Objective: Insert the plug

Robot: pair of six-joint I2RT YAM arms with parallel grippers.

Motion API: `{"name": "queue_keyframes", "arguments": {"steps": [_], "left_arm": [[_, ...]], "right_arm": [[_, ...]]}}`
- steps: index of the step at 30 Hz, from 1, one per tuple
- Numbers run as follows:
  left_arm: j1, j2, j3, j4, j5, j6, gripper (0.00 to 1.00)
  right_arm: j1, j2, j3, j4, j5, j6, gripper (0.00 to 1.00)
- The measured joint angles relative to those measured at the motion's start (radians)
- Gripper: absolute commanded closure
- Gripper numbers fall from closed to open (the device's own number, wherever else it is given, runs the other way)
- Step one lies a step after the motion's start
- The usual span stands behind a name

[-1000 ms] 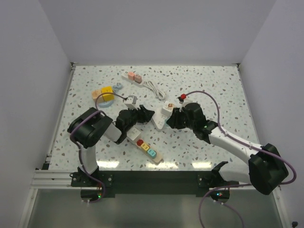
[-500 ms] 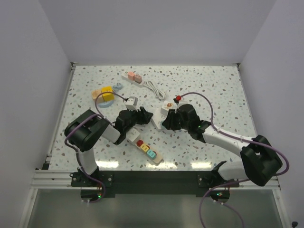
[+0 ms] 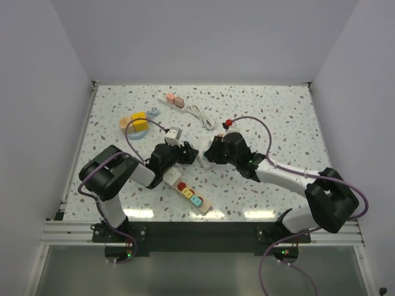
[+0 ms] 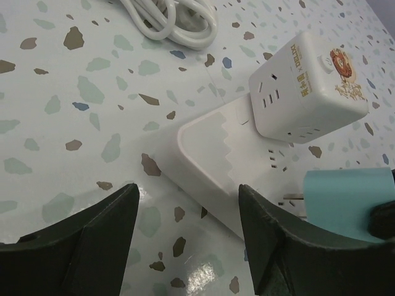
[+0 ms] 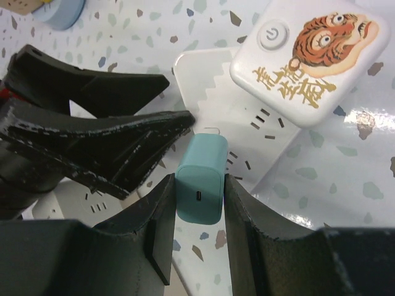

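Observation:
My right gripper [image 5: 199, 206] is shut on a teal plug [image 5: 200, 179] and holds it tilted over a white power strip [image 5: 216, 105]. Its prongs point at the strip's slots; I cannot tell whether they touch. The plug also shows at the right edge of the left wrist view [image 4: 349, 203]. My left gripper [image 4: 188, 191] is open and empty, low over the table at the strip's [image 4: 210, 166] near end. A white cube adapter with a tiger picture [image 5: 308, 55] sits plugged into the strip's far part. In the top view both grippers meet at mid table, left [image 3: 189, 153] and right [image 3: 208, 155].
A second strip with red, yellow and teal plugs [image 3: 190, 193] lies in front of the left gripper. A third strip [image 3: 171, 99] with a coiled white cord [image 3: 200, 115] lies at the back. Yellow and blue items [image 3: 139, 122] sit at the back left.
My right gripper has moved left with the teal plug, over the white strip and close to the left gripper's fingers. The left gripper has barely moved.

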Motion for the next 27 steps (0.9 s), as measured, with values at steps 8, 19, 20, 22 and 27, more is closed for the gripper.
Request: {"name": "queue_keyframes", "arguments": {"steps": [8,19,20,22,27], "left_arm": [[-0.01,-0.032,-0.018,-0.034,-0.008,0.021,0.29],[-0.016,-0.047,-0.026,-0.066,-0.029,0.025,0.28],[-0.016,-0.047,-0.026,-0.066,-0.029,0.025,0.28],[-0.016,-0.047,-0.026,-0.066,-0.029,0.025,0.28],[-0.016,-0.048,-0.032,-0.06,-0.027,0.025,0.28]], "right_arm": [[0.021,0.037,0.051,-0.04,0.058,0.043,1.0],[0.065,0.019,0.051,-0.117,0.145,0.093,1.0],[0.065,0.018,0.051,-0.122,0.153,0.097,1.0],[0.065,0.016,0.049,-0.128,0.166,0.103,1.0],[0.065,0.013,0.049,-0.145,0.191,0.108,1.0]]}}
